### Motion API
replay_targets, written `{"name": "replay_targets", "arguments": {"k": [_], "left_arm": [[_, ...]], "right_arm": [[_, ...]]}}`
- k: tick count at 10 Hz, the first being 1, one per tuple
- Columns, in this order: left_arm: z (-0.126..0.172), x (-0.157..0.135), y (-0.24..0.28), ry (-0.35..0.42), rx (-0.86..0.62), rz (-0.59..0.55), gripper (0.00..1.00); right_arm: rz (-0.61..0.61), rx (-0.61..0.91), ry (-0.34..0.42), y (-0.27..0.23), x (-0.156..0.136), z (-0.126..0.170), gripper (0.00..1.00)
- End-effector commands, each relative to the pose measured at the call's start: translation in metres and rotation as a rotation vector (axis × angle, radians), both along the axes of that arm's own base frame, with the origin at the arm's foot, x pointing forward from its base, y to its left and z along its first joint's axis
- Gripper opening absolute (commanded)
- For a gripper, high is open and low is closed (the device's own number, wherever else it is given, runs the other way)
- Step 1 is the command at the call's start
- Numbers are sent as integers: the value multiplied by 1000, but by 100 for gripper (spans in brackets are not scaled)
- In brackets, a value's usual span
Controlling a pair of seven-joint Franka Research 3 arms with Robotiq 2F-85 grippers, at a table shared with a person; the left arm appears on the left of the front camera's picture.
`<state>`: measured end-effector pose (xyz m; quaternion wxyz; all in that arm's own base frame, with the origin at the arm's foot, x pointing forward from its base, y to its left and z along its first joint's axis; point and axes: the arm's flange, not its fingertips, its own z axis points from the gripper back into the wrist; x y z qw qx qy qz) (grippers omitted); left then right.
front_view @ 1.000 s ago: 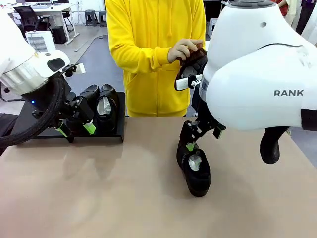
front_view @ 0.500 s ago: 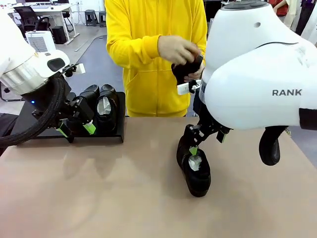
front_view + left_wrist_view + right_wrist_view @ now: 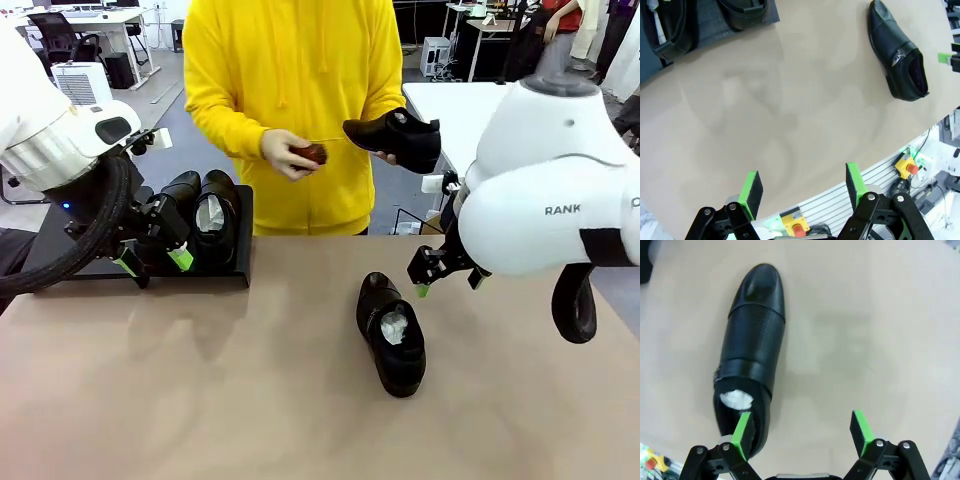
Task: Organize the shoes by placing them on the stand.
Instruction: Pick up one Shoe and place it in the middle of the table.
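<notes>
Two dress shoes (image 3: 205, 215) stand side by side on the low black stand (image 3: 225, 275) at the far left of the worktop (image 3: 200, 400), which puts the job at roughly its halfway mark (white paper stuffing shows in one of the pair). A third dress shoe (image 3: 392, 335), also stuffed with paper, lies on the bare worktop near the middle, well apart from the stand. The fourth dress shoe (image 3: 395, 135) is off the worktop altogether, held up by a person in a yellow sweatshirt at the far side, whose other hand (image 3: 285, 152) holds a small dark-red brush (image 3: 314, 153).

The right end effector (image 3: 447, 283) hovers just beside the third shoe with its green pads spread and nothing between them; its wrist view shows one pad over the shoe's heel end but no grip on it. The left end effector (image 3: 153, 262) hangs in front of the stand, close to the two placed shoes, its jaws likewise apart and empty.

By these pictures, two shoes have yet to reach the stand: the one on the worktop looks the likelier next pick, while the one in the person's hand would have to be set down or passed over first
</notes>
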<state>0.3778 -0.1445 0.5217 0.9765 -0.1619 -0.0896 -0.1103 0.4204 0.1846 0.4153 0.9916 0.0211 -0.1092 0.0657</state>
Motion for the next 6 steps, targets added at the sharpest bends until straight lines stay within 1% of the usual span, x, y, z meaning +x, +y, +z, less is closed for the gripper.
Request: {"name": "replay_targets", "arguments": {"k": [1, 4, 6], "left_arm": [[1, -1, 2, -2, -1, -10, 86], [1, -1, 2, -2, -1, -10, 86], [1, -1, 2, -2, -1, -10, 86]], "right_arm": [[-39, 54, -8, 1, 2, -14, 100], [-42, 76, 44, 4, -5, -21, 100], [-42, 67, 111, 8, 3, -41, 100]]}}
